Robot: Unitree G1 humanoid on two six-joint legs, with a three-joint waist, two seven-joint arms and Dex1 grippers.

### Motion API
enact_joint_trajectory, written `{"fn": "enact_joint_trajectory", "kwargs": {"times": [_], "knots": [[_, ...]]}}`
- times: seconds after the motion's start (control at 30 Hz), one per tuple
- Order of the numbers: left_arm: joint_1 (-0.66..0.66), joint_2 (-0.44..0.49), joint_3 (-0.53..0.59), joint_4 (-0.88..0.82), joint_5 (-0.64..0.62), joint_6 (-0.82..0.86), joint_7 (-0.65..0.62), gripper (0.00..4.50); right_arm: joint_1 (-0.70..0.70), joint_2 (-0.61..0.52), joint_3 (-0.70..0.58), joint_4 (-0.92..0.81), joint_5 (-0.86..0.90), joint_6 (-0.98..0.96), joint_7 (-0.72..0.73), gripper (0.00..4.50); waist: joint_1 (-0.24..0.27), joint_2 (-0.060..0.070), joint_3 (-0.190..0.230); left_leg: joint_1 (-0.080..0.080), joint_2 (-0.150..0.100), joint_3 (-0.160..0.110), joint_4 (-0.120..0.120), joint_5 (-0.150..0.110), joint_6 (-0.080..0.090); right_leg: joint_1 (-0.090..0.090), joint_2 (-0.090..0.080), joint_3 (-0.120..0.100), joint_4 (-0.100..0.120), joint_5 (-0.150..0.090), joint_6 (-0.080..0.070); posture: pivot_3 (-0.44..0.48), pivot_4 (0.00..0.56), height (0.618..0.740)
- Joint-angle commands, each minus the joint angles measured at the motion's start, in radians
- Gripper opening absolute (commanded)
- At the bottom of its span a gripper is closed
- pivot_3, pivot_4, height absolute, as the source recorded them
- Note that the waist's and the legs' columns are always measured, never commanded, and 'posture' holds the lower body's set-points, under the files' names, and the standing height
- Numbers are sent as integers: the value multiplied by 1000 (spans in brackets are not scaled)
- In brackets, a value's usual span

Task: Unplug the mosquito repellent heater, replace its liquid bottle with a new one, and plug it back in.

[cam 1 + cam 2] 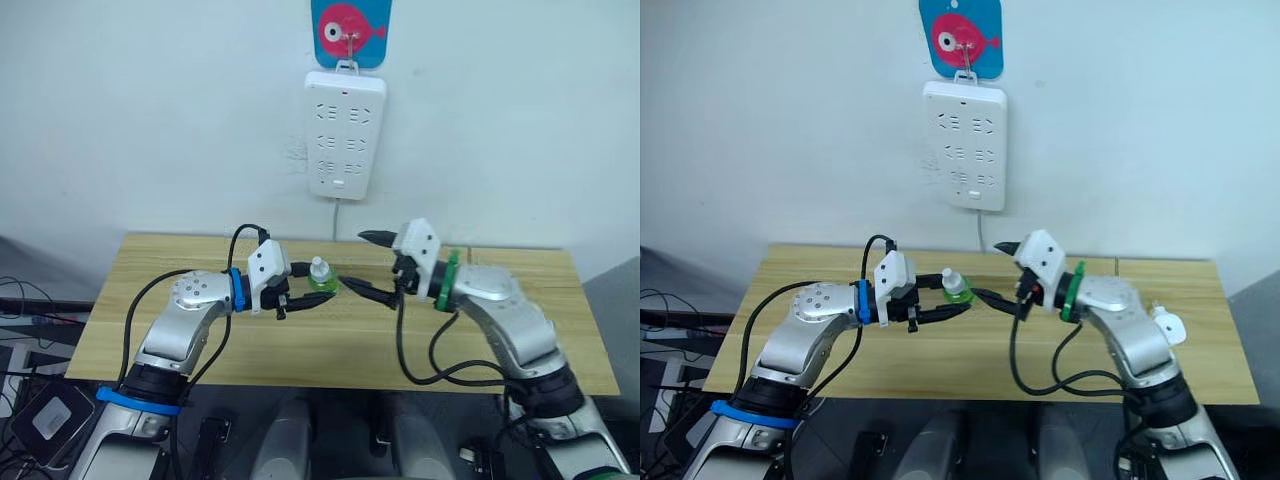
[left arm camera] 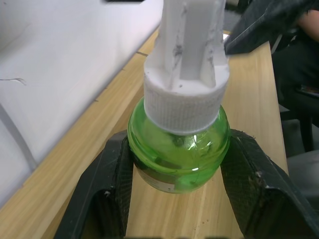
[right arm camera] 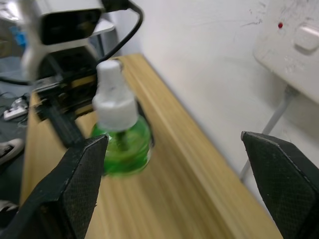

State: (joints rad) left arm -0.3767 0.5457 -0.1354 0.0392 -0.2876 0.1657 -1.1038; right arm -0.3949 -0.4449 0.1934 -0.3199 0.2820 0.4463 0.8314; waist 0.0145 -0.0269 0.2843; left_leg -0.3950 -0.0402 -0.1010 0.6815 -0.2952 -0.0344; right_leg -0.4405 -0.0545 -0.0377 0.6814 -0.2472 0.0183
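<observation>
A green liquid bottle (image 1: 320,274) with a white cap stands upright between the black fingers of my left gripper (image 1: 319,287), which is shut on its round body (image 2: 177,154). My right gripper (image 1: 357,260) hangs open and empty just right of the bottle, its fingers (image 3: 75,189) spread wide and pointing at it. A small white rounded unit, the mosquito repellent heater (image 1: 1167,325), lies on the table beside my right forearm, partly hidden by it. The bottle hangs well above the wood.
A long white power strip (image 1: 345,135) hangs on the wall from a blue fish hook (image 1: 350,30), with bare sockets and its cord dropping behind the wooden table (image 1: 200,340). Cables lie on the floor at the left.
</observation>
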Motion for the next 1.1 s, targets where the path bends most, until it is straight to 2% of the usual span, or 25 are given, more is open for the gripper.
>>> {"fn": "enact_joint_trajectory", "kwargs": {"times": [0.03,0.3,0.43,0.7,0.93,1.03,1.1], "knots": [[-7,2,6,-13,-4,-25,-11,2196,0,6,5,-60,63,20,30,4465,-5,0,0,0,0,0,0,0,0,0,0,0,0,0,0,97,228,740],[-30,-6,-4,-3,-4,-26,-17,2196,-88,192,118,62,-42,-17,-117,4465,-14,0,-2,1,0,0,0,0,0,0,0,0,1,0,0,101,232,740],[-31,-10,-6,-8,-5,-23,-15,2196,-125,232,138,157,-129,-77,-183,4465,-14,-1,-2,0,-1,0,0,0,0,0,0,0,0,0,0,104,235,740],[-30,-7,-5,4,-4,-29,-17,2196,-89,157,70,98,-85,-53,-135,4465,-14,-1,-2,0,-1,-1,0,0,0,0,0,0,0,0,0,92,238,740],[-40,-4,-2,22,-2,-37,-20,2196,3,14,-5,-52,66,19,-3,4465,-14,-1,-2,0,-1,0,0,0,0,0,0,0,0,0,0,85,240,740],[-42,-3,-1,28,-2,-41,-23,2196,12,0,-7,-84,120,54,22,4465,-21,-1,-2,1,0,1,0,0,0,0,0,0,1,0,0,81,240,740],[-46,-4,-4,33,0,-44,-25,2196,1,31,-4,-93,158,100,1,4465,-21,-1,-2,2,1,1,0,0,0,1,0,0,1,0,0,80,242,740]]}}
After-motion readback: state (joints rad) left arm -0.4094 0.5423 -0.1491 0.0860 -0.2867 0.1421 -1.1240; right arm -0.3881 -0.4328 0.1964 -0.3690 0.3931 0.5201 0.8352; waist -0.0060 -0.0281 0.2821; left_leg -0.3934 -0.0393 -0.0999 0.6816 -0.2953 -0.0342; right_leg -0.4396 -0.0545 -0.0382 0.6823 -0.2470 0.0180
